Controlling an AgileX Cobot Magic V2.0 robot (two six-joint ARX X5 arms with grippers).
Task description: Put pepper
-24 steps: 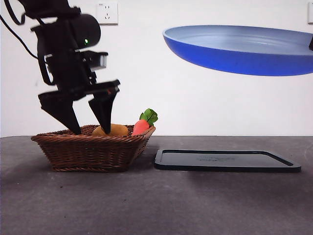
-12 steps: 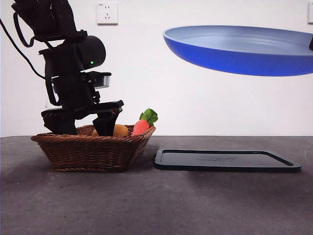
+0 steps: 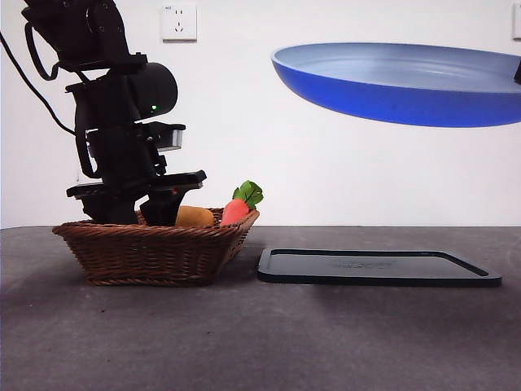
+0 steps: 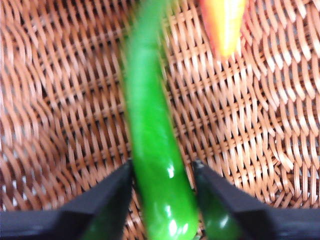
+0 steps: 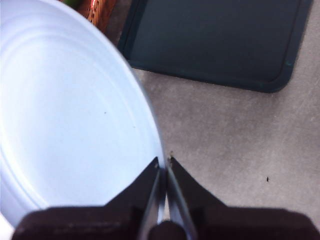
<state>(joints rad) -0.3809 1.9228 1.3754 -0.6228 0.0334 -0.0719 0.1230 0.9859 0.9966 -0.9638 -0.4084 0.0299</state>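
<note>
Your left end effector [image 4: 162, 172] is down inside the wicker basket [image 3: 155, 248], jaws spread on either side of the pepper [image 4: 152, 150] lying on the basket floor, with small gaps visible. Your right end effector [image 5: 164, 162] pinches the blue plate [image 3: 399, 81] by its rim, high above the black tray [image 3: 374, 267] on the counter [image 3: 260, 342].

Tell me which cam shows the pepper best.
Left wrist view. The pepper lies on the basket weave, running between the left hand's open jaws, close but blurred. Front view hides it behind the basket wall. Right wrist view shows only a green scrap at the top edge, too little to identify.
</note>
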